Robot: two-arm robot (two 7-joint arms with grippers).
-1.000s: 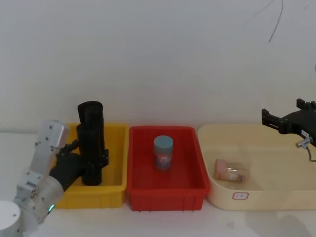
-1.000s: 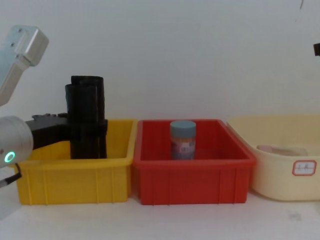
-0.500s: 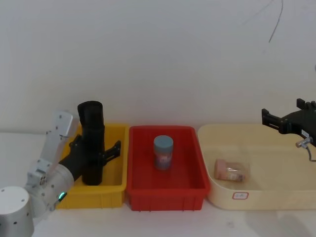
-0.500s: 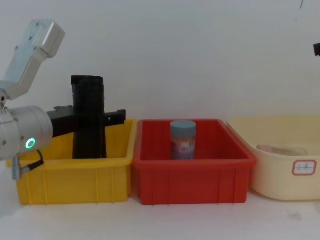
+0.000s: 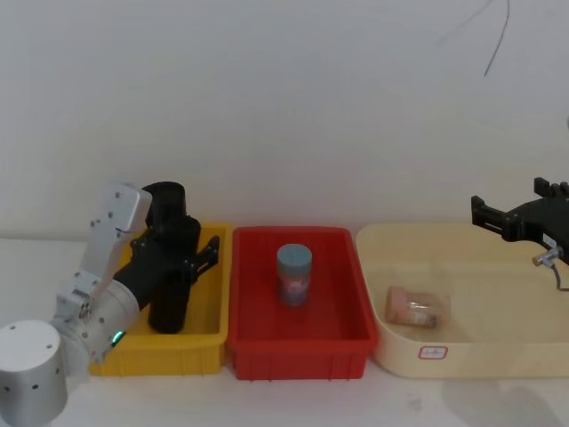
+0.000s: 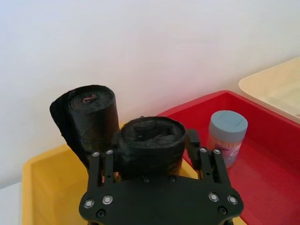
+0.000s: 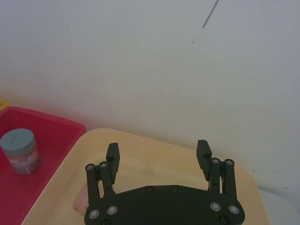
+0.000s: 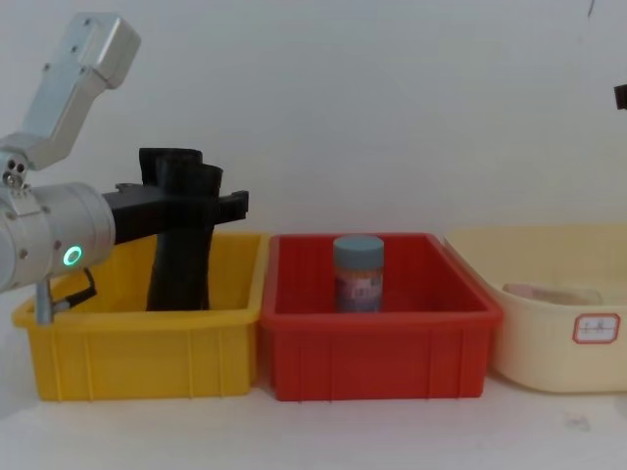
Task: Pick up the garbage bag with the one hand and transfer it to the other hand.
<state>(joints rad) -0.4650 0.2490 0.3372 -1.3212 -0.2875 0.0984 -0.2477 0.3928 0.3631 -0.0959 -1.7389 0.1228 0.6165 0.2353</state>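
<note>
While its lower end sits inside the yellow bin [image 8: 147, 343], the garbage bag [image 6: 150, 147] [image 5: 171, 307] is seen tilted and flanked near its top by the left gripper [image 6: 152, 140] [image 8: 211, 201], one finger closing in on each side. A second black roll [image 6: 89, 112], marked red at its top, is seen just behind it. The right gripper [image 7: 158, 152] [image 5: 508, 213] is held above the cream tub [image 5: 400, 356], fingers spread, nothing between them. A blue-lidded jar [image 8: 359, 274] is stood upright in the red bin [image 8: 382, 343].
</note>
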